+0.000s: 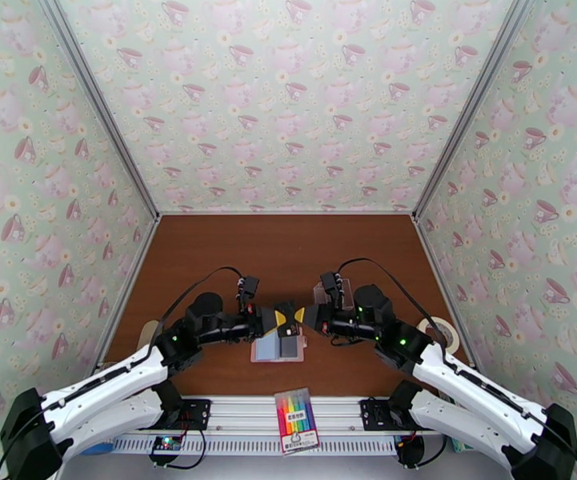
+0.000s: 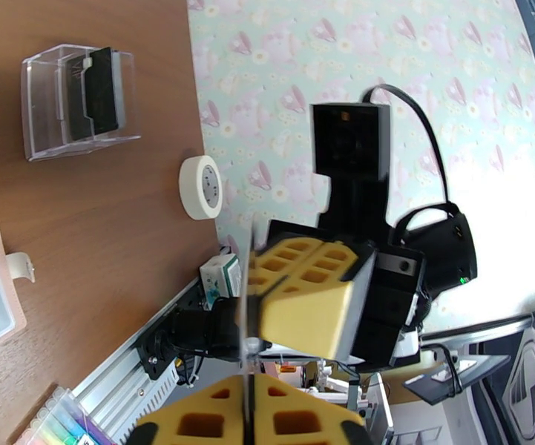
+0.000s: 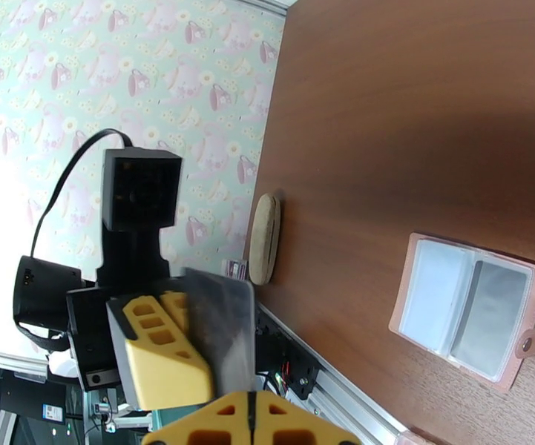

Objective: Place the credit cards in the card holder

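Note:
A thin dark credit card hangs in the air between both grippers, edge-on in the left wrist view. My left gripper is shut on one end of it. The fingers of my right gripper are pressed together on the other end. The two grippers meet tip to tip just above the card holder, a pink wallet lying open and flat with its blue-grey pockets facing up. More dark cards stand in a clear box.
The clear plastic box sits on the table behind my right wrist. A tape roll lies at the right wall, and a tan oval object at the left. A marker pack rests on the front rail.

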Action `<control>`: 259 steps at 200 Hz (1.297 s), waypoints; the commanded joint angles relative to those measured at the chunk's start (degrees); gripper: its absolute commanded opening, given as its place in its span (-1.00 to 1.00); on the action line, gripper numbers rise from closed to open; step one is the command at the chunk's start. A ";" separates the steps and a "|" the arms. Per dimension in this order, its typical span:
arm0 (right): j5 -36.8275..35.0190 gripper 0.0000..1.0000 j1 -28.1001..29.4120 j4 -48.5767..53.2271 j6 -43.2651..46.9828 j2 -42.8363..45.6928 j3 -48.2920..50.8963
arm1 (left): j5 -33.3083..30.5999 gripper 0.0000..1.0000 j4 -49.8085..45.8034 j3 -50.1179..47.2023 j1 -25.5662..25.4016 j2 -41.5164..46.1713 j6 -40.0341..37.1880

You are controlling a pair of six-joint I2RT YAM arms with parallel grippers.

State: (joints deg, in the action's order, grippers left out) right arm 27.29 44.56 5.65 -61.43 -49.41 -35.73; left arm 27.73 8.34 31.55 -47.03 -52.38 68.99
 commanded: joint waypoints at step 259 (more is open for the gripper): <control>10.67 -0.50 2.00 -8.64 4.35 1.77 0.75 | 8.97 -1.00 1.15 -0.46 -0.70 5.01 -5.61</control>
State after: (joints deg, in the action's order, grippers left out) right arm 36.49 46.17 -1.50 -58.00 -47.75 -34.89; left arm 35.00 8.03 31.55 -47.42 -47.29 64.99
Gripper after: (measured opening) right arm 0.259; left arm 0.060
